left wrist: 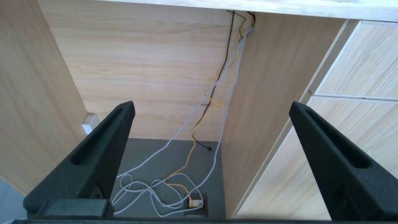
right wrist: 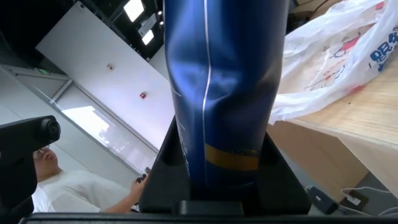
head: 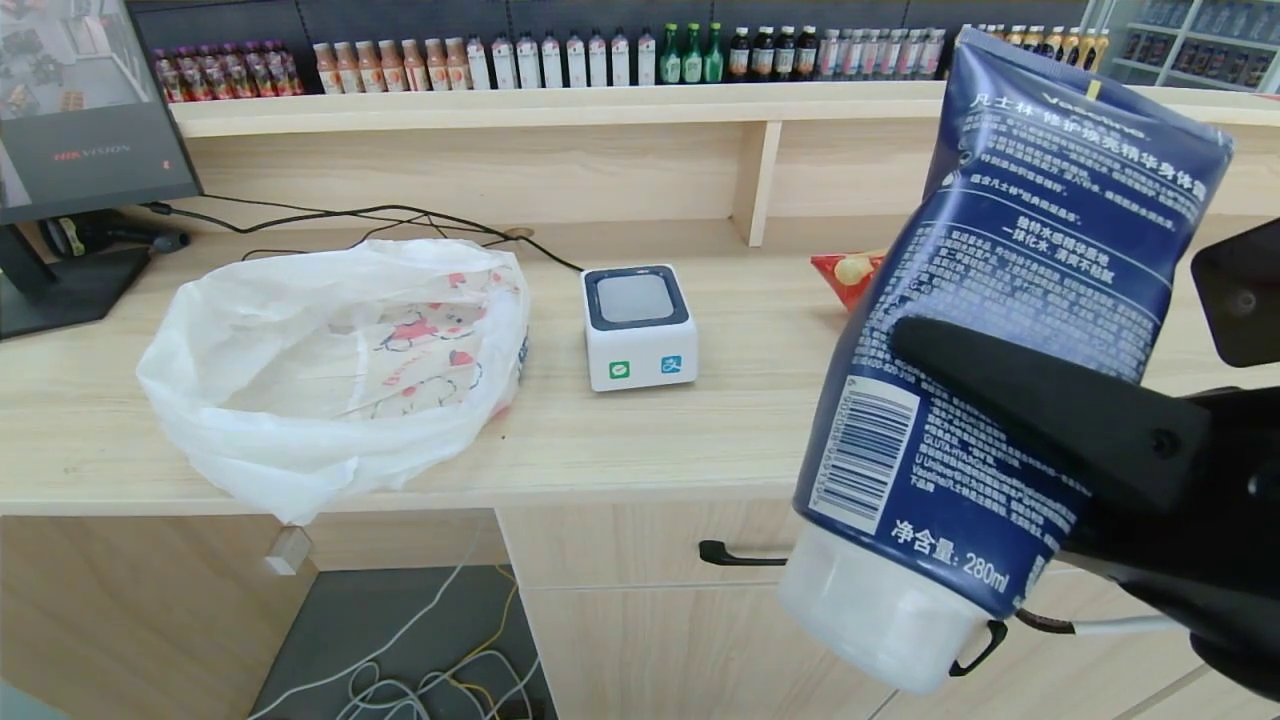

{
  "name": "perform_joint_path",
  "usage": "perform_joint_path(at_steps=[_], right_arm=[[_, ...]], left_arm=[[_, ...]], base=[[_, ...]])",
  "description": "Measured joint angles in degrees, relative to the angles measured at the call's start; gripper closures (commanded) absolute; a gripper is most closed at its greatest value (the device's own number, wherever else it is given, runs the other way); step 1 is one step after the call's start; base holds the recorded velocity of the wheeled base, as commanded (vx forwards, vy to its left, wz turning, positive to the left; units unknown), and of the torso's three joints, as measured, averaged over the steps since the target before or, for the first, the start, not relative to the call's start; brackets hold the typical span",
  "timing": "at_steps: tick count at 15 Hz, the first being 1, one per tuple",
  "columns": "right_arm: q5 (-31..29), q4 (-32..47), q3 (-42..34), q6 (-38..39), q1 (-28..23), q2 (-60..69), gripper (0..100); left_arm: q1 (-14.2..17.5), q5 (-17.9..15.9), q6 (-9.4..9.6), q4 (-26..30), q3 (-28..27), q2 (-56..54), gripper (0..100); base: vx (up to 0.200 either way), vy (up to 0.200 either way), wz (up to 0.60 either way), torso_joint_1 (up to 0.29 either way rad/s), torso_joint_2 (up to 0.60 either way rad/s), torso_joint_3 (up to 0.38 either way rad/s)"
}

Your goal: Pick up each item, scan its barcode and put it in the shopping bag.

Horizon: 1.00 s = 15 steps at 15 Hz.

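My right gripper point(head: 1010, 400) is shut on a dark blue lotion tube point(head: 1010, 300) with a white cap, held up in front of the counter at the right, cap end down and its barcode point(head: 860, 450) facing me. In the right wrist view the blue tube point(right wrist: 224, 81) runs out between the fingers. The white scanner box point(head: 638, 327) sits mid-counter, left of the tube. Farther left lies the open white shopping bag point(head: 340, 360). My left gripper point(left wrist: 211, 162) hangs open below the counter over a floor with cables.
A red snack packet point(head: 848, 275) lies on the counter behind the tube. A monitor point(head: 80, 110) stands at the far left, with cables trailing behind the bag. A raised shelf with several bottles point(head: 600, 55) backs the counter. A drawer handle point(head: 740, 555) sits below the counter edge.
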State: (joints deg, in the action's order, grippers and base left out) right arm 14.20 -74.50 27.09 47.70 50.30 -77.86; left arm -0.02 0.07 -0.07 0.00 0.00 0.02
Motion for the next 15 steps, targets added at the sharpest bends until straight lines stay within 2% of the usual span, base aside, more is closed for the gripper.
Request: perform_joint_path(at_steps=[9, 15], right_arm=[[0.05, -0.01, 0.35, -2.22, 0.05, -0.41, 100], [-0.44, 0.38, 0.52, -10.26, -0.09, -0.80, 100]], left_arm=[[0.00, 0.00, 0.00, 0.00, 0.00, 0.00, 0], [0.00, 0.00, 0.00, 0.00, 0.00, 0.00, 0]], base=[[0.000, 0.000, 0.00, 0.000, 0.00, 0.000], [0.000, 0.000, 0.00, 0.000, 0.00, 0.000]])
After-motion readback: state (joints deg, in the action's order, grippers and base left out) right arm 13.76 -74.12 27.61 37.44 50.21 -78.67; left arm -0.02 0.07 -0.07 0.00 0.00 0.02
